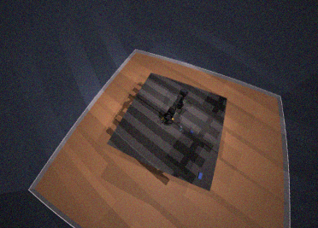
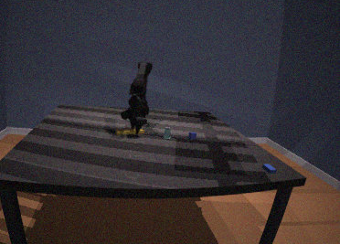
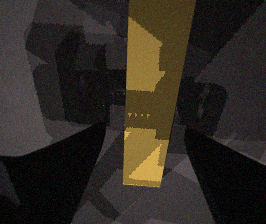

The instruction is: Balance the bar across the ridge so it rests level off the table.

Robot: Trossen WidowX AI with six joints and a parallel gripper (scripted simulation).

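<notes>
"While the claw (image 1: 167, 120) (image 2: 137, 133) (image 3: 145, 130) stands open, where is the yellow bar (image 1: 173, 119) (image 2: 123, 132) (image 3: 145, 110)?" asks the student.

"Between the parted fingers, ungripped, well inside all four edges of the counter (image 1: 141, 149) (image 2: 151, 187)," the tutor answers.

"And the others?"

"In the exterior view, the pale green piece (image 1: 180, 128) (image 2: 167, 133) stands toward the right edge from the bar, with the blue cube (image 1: 191, 131) (image 2: 193, 136) beyond it; the blue block (image 1: 200, 176) (image 2: 270, 168) lies near the front right corner."

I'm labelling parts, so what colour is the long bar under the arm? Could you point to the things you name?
Yellow bar (image 2: 124, 132) (image 3: 144, 107); clearest in the wrist view.
</notes>
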